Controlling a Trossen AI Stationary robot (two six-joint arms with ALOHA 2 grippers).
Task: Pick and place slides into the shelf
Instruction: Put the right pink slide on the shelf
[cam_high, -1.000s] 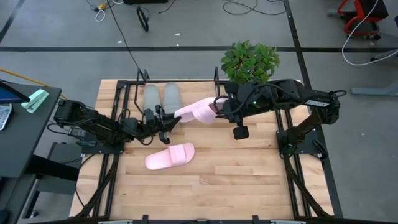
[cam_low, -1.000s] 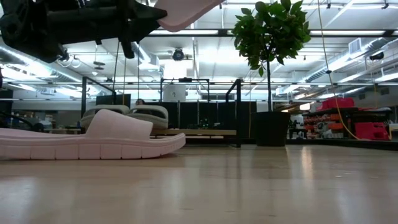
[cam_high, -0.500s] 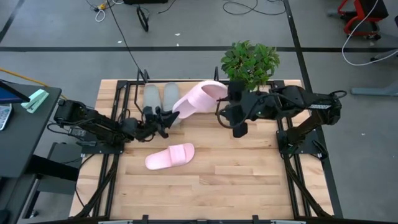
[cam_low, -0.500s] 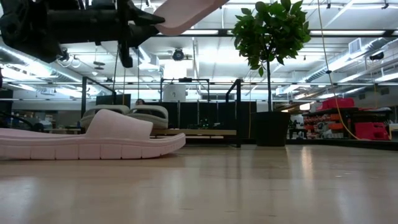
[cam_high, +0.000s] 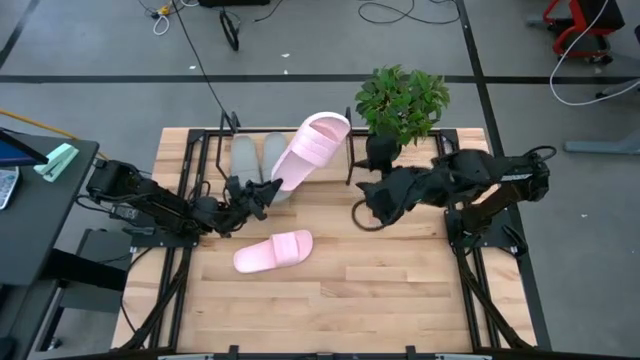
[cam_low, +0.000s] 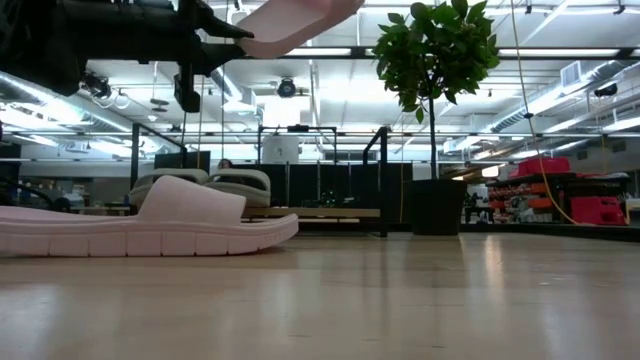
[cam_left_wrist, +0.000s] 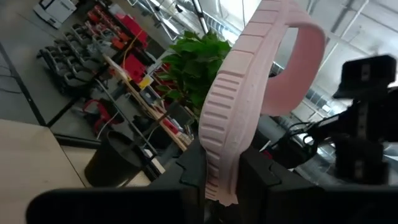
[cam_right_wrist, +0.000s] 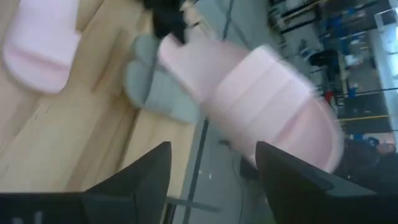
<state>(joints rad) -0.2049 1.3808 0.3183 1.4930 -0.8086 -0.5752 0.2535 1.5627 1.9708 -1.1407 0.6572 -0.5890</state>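
Left gripper (cam_high: 262, 194) clamped on the heel edge of a pink slide (cam_high: 312, 148), held aloft over the shelf (cam_high: 352, 152) beside the two grey slides (cam_high: 259, 156). Right gripper (cam_high: 372, 200) just off, fingers spread wide, empty. Best now: level the sole, lower gently next to the grey pair, then release.

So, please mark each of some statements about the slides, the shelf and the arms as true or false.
1. The left gripper holds a pink slide in the air. True.
2. The right gripper grips that slide too. False: its fingers are open and apart from it.
3. Two grey slides sit on the shelf. True.
4. The second pink slide is on the shelf. False: it lies on the table.
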